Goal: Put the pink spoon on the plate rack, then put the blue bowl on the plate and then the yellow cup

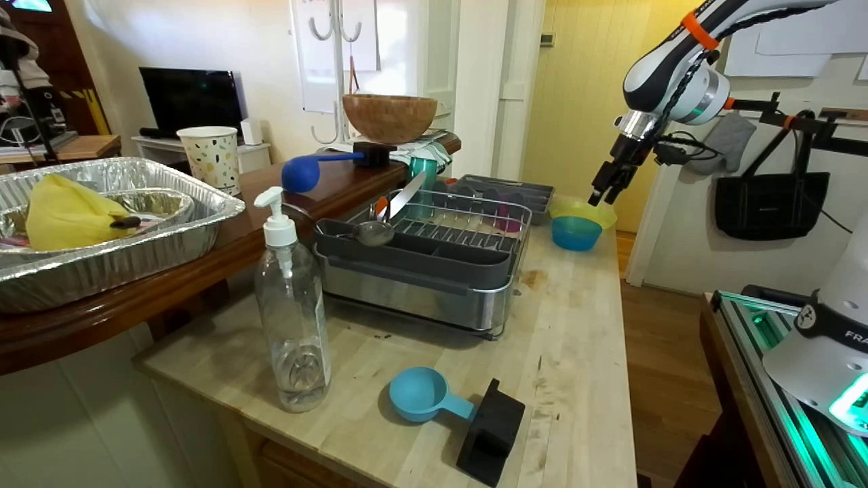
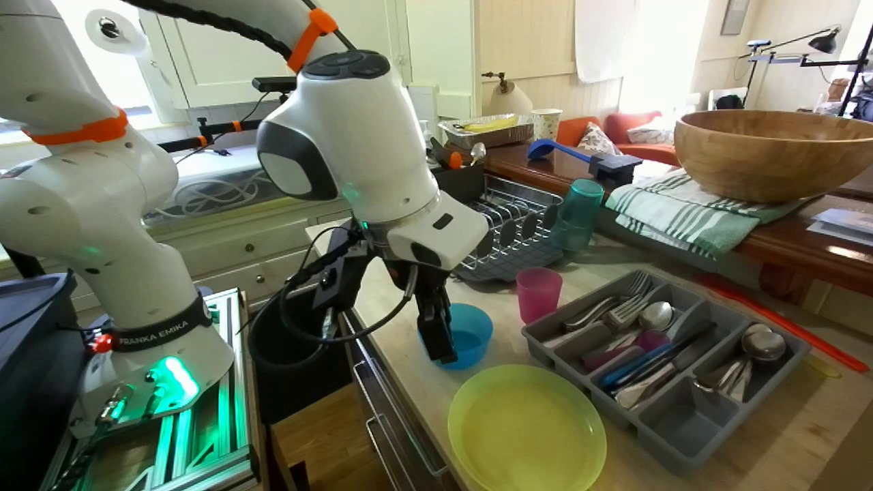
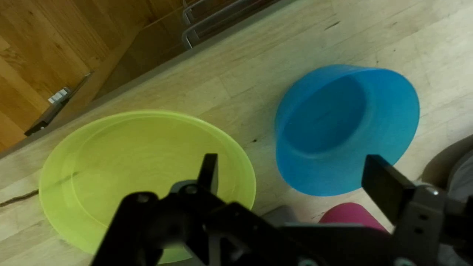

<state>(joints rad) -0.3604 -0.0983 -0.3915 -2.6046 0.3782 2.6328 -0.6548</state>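
My gripper is open and empty, pointing down above the blue bowl and the yellow plate. In the wrist view one finger overlaps the plate and the other the bowl's rim. The bowl stands upright beside the plate; both also show in an exterior view, bowl and plate. The plate rack stands farther along the counter, with metal spoons and a knife at its holder. A pink cup stands near the bowl. I cannot make out a pink spoon or a yellow cup.
A grey cutlery tray lies beside the plate, with some pink-purple handles inside. A teal cup stands by the rack. A soap bottle and a light-blue scoop with a black block are at the counter's far end.
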